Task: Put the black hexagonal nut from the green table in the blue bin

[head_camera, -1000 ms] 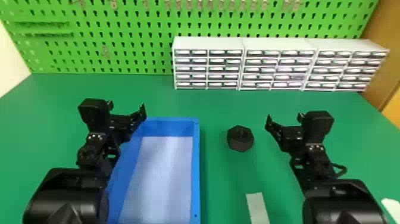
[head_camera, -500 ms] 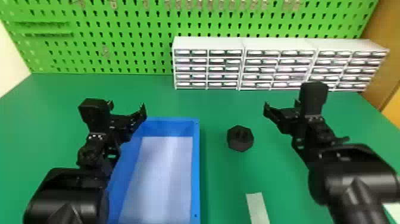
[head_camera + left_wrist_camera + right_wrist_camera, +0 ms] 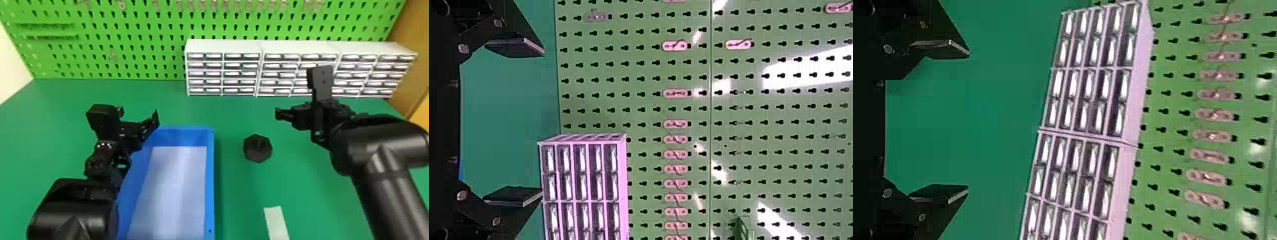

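The black hexagonal nut [image 3: 258,148] lies on the green surface [image 3: 236,191], the blue bin [image 3: 210,185] at its nine o'clock. At its one o'clock is the right pincer [image 3: 968,122], wide open and empty, probably for gripping it. The left pincer [image 3: 543,124], also open and empty, is near the bin's eleven o'clock corner. A gap beside the bin's wall should give room for fingers.

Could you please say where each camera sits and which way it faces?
On the head: looks forward and down onto the nut and blue bin; left arm and right arm show.
On the left wrist: faces the pegboard; left gripper shows.
On the right wrist: faces the drawer cabinets; right gripper shows.
All share pegboard and cabinets.
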You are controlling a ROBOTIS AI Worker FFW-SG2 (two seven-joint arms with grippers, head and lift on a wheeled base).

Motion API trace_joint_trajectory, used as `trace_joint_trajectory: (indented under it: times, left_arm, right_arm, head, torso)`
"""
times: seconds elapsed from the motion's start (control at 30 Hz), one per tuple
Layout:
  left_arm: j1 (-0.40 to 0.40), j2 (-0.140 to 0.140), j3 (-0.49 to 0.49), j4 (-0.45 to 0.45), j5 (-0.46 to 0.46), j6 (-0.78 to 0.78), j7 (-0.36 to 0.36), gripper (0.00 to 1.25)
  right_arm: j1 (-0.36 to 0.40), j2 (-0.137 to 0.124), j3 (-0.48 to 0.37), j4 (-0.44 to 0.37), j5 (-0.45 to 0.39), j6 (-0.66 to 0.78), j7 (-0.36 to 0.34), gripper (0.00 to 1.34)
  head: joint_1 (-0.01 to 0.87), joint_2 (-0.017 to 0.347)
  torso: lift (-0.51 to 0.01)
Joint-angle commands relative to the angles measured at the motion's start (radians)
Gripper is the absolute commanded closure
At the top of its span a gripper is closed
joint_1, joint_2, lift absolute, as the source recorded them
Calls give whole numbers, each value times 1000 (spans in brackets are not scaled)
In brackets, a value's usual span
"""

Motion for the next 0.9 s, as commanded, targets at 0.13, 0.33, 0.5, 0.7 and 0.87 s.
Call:
trace_joint_trajectory:
  times: [0.13, 0.33, 0.5, 0.7, 0.87]
  left_arm:
    - [-1, 0, -2, 0, 2, 0, 0, 279]
    - [-1, 0, -2, 0, 2, 0, 0, 279]
    - [-2, 0, -5, 0, 2, 0, 0, 279]
    - [-2, 0, -7, 1, 2, 0, 0, 279]
    - [-6, 0, -7, 1, 3, 0, 0, 279]
  right_arm:
    - [-110, -11, 52, 160, 0, 58, 74, 318]
    - [-192, -11, 86, 292, 12, 58, 154, 320]
    - [-261, -11, 114, 420, 45, 47, 243, 320]
    - [-322, 0, 141, 544, 83, 17, 310, 320]
    - [-363, 10, 161, 642, 108, -26, 345, 318]
  head:
    - [686, 51]
    - [686, 51]
    - [686, 51]
    - [686, 51]
    - [686, 51]
  torso:
    - [-96]
    - [-96]
    - [-96]
    - [-96]
    - [-96]
